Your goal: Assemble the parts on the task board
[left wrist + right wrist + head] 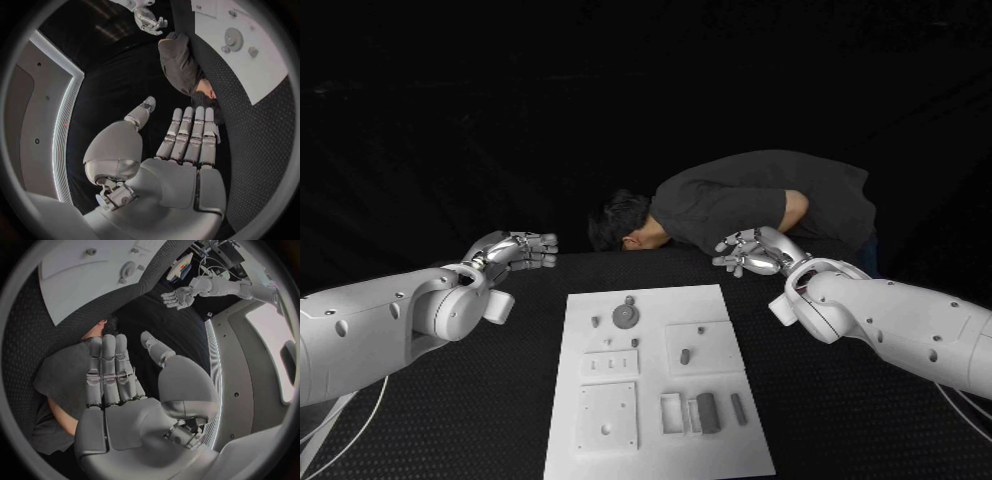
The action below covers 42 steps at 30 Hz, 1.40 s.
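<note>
The task board (661,385) is seen lying flat in the middle of the black table (862,420), its long side running away from the robot. On its far end a round grey disc part (626,316) is found, with small grey pieces beside it; two small parts are set in a square panel towards the right edge, a row of small slots is seen in a panel at the board's middle, and near the robot's end several grey elongated parts (708,411) are laid side by side, next to a larger square plate (607,415) at the board's left. Neither hand is in contact with the board or any part. The left hand (519,250) is held above the table beyond the board's far left corner, well apart from it; nothing is held, and in the left wrist view its fingers (187,135) are seen extended straight and side by side, with the thumb set apart. The right hand (754,252) is raised beyond the board's far right corner, likewise empty, and in the right wrist view its fingers (109,370) are shown stretched out together with the thumb spread aside. Behind the table's far edge, between the two hands, a person (733,205) in a dark shirt is seen bent forward, touching nothing on the board.
</note>
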### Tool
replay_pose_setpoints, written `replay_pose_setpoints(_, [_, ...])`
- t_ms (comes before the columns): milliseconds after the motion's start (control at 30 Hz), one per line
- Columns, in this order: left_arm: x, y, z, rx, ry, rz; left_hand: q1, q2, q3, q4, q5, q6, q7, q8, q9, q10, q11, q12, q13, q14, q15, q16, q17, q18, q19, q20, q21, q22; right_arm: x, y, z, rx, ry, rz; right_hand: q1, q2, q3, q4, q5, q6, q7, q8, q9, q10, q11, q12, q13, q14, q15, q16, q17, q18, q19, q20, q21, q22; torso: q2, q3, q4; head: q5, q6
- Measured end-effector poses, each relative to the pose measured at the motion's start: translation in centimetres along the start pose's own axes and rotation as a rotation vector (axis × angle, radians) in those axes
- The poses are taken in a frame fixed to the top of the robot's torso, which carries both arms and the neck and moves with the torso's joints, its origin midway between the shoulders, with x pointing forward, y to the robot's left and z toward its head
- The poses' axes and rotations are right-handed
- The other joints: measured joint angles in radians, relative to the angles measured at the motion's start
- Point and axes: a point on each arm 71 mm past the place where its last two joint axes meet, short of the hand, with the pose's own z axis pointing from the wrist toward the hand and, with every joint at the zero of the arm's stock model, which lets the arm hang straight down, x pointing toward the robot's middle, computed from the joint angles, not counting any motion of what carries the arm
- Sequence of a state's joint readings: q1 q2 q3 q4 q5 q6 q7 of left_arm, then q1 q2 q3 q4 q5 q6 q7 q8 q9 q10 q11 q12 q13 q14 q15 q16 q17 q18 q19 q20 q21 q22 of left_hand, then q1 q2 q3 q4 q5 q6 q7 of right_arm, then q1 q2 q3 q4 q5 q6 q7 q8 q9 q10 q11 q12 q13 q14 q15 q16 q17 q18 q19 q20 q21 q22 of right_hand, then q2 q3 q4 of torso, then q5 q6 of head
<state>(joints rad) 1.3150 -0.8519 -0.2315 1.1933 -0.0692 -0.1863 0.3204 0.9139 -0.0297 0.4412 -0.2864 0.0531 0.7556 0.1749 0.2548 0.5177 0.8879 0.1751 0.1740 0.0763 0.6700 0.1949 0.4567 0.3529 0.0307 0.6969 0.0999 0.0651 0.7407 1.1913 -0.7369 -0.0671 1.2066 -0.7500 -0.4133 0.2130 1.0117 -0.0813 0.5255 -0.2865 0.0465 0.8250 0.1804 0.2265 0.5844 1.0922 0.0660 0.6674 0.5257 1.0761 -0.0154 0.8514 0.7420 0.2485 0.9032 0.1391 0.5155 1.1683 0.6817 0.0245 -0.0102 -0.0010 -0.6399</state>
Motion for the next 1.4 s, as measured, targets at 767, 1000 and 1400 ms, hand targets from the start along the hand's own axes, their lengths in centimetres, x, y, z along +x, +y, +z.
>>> replay_pose_setpoints(767, [0.04, 0.21, -0.02, 0.009, 0.007, 0.004, 0.004, 0.004, -0.005, 0.0, 0.0, 0.004, 0.004, 0.0, 0.0, 0.007, 0.0, 0.0, 0.0, 0.004, 0.004, 0.0, 0.0, 0.0, 0.0, 0.0, 0.0, -0.002, -0.18, -0.51, 0.13, 0.005, 0.031, -0.054, 0.008, 0.0, -0.001, 0.001, 0.0, 0.003, -0.003, 0.0, -0.002, -0.004, -0.004, 0.025, 0.043, -0.003, -0.006, 0.018, 0.03, 0.0, 0.008, -0.002, 0.009, 0.014, 0.0, -0.0003, -0.0005, -0.002, -0.005])
replay_pose_setpoints(1000, [0.03, 0.21, -0.04, 0.009, 0.008, 0.005, 0.004, 0.004, -0.005, 0.0, 0.0, 0.004, 0.004, 0.0, 0.0, 0.011, 0.003, 0.0, 0.0, 0.004, 0.004, 0.0, 0.0, 0.0, 0.0, 0.0, 0.001, -0.002, -0.17, -0.52, 0.13, 0.007, 0.033, -0.056, 0.007, 0.0, -0.001, 0.001, 0.0, 0.003, -0.004, 0.0, -0.002, -0.004, -0.004, 0.029, 0.047, -0.003, -0.006, 0.022, 0.033, 0.0, 0.008, -0.001, 0.009, 0.016, 0.0, 0.0009, -0.0016, -0.003, -0.005])
replay_pose_setpoints(1400, [0.08, 0.22, -0.03, 0.009, 0.012, 0.004, 0.004, 0.004, -0.005, 0.0, 0.0, 0.004, 0.004, 0.0, 0.0, 0.011, 0.003, 0.0, 0.0, 0.004, 0.004, 0.0, 0.0, 0.0, 0.0, 0.0, 0.001, -0.003, -0.09, -0.37, -0.01, 0.003, 0.036, -0.055, 0.007, 0.0, -0.004, -0.002, 0.0, 0.006, -0.007, 0.0, -0.002, -0.007, -0.007, 0.052, 0.073, 0.004, -0.012, 0.044, 0.051, 0.0, 0.024, -0.01, 0.02, 0.026, 0.0, 0.0015, -0.0016, -0.009, -0.005])
